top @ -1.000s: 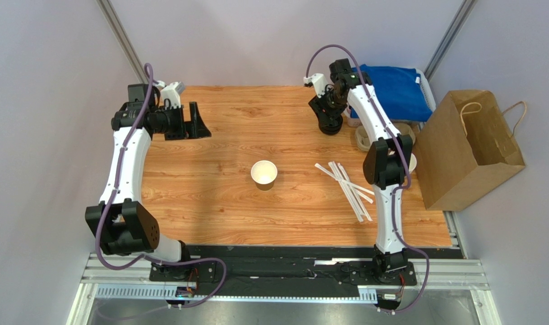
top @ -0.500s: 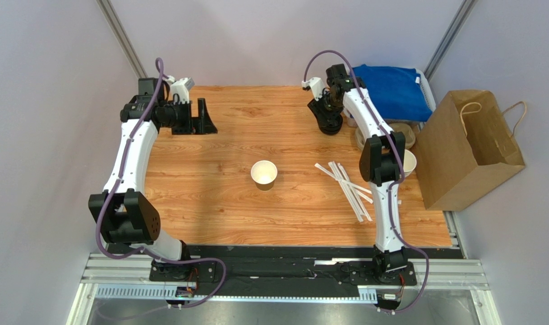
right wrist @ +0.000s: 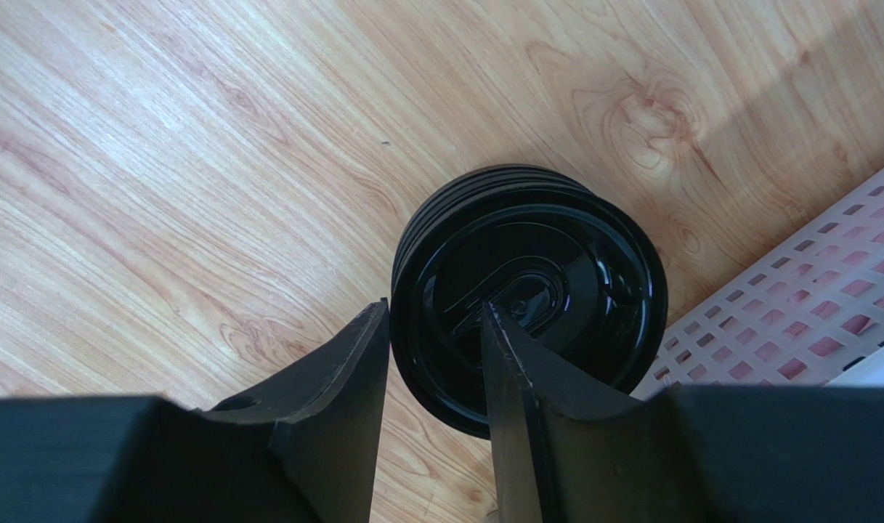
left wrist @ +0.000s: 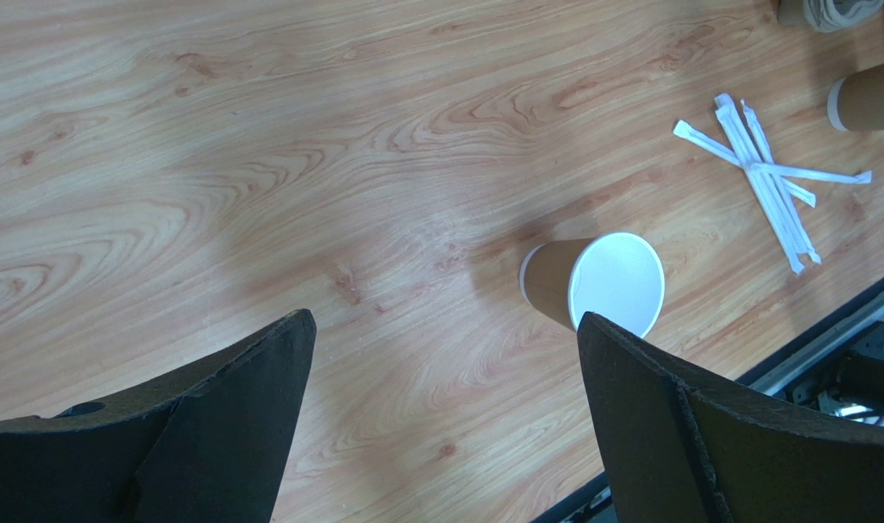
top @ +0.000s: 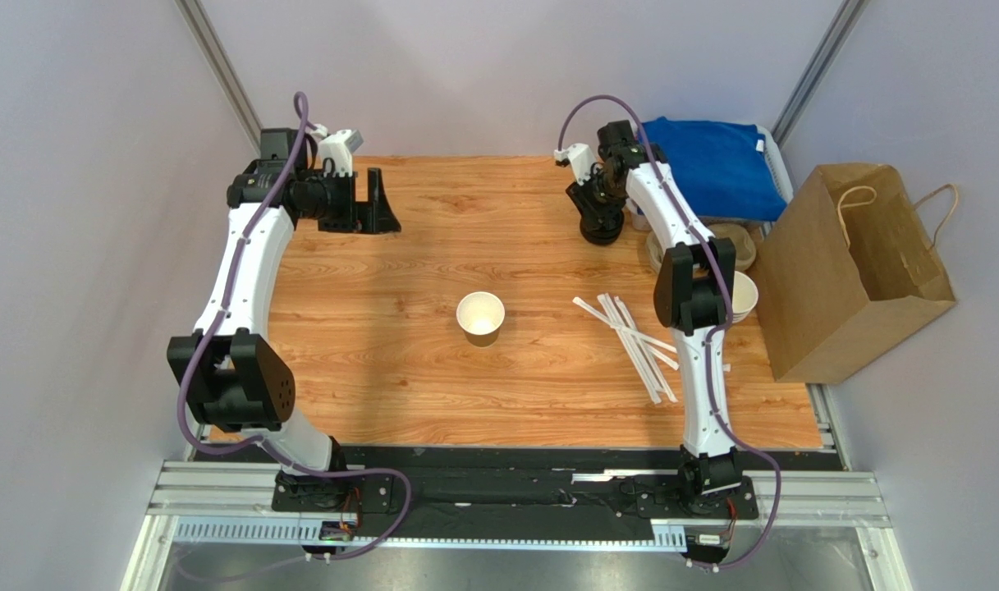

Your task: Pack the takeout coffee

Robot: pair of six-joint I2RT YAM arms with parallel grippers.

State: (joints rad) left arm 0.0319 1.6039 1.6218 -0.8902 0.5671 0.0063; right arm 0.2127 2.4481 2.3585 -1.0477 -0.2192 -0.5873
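No cup with a lid on it is in view. A single brown paper cup [top: 481, 313] stands open and upright mid-table; it also shows in the left wrist view [left wrist: 615, 281]. A stack of black lids [top: 603, 234] sits at the far right of the table. My right gripper [top: 599, 217] is over it. In the right wrist view the jaws [right wrist: 435, 307] are narrowly open and straddle the left rim of the top lid [right wrist: 566, 272], one finger outside, one over the lid. My left gripper [top: 383, 203] is wide open and empty at the far left, high above the wood [left wrist: 446, 317].
Several wrapped white straws [top: 634, 335] lie right of the cup. A brown paper bag [top: 849, 277] stands off the table's right edge. A white basket with a blue cloth [top: 714, 166] is behind the lids. More brown cups [top: 743, 296] and cardboard pieces [top: 662, 253] sit beside the right arm.
My left arm has swung its open gripper farther back and to the right. My right gripper has shifted slightly over the lid stack. The cup has not moved.
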